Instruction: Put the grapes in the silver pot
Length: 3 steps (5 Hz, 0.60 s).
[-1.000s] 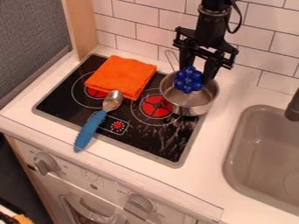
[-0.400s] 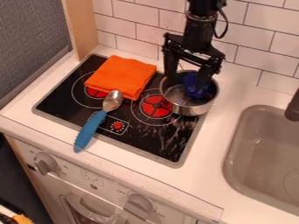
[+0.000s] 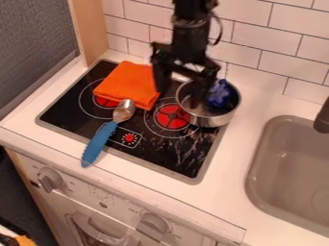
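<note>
Grapes [image 3: 220,94] lie in the silver pot [image 3: 210,120] — part-hidden behind the gripper [image 3: 179,99], fingers apart.

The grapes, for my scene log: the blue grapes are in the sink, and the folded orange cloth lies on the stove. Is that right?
Only the grapes' place is wrong: the camera view shows the blue grapes in the silver pot. The folded orange cloth lies on the stove.

A toy kitchen, shown by its stovetop [image 3: 122,144], the sink [image 3: 292,168] set in the worktop [image 3: 225,182], and tiled wall [image 3: 250,38].
</note>
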Each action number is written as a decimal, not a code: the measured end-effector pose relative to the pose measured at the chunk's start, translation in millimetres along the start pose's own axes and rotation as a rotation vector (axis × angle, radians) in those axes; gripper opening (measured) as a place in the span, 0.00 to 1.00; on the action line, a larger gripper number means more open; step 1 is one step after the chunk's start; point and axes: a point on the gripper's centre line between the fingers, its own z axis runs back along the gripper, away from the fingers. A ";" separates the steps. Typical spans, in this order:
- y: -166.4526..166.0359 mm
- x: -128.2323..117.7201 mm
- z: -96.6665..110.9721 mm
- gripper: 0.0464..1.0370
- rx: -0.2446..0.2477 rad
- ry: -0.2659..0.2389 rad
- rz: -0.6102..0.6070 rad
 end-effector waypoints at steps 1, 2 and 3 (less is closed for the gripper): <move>5.0 -12.3 -3.6 0.96 0.000 -0.004 -0.008; 5.2 -12.3 -3.6 0.96 0.001 -0.004 -0.012; 5.9 -12.4 -3.6 0.96 0.002 -0.004 -0.010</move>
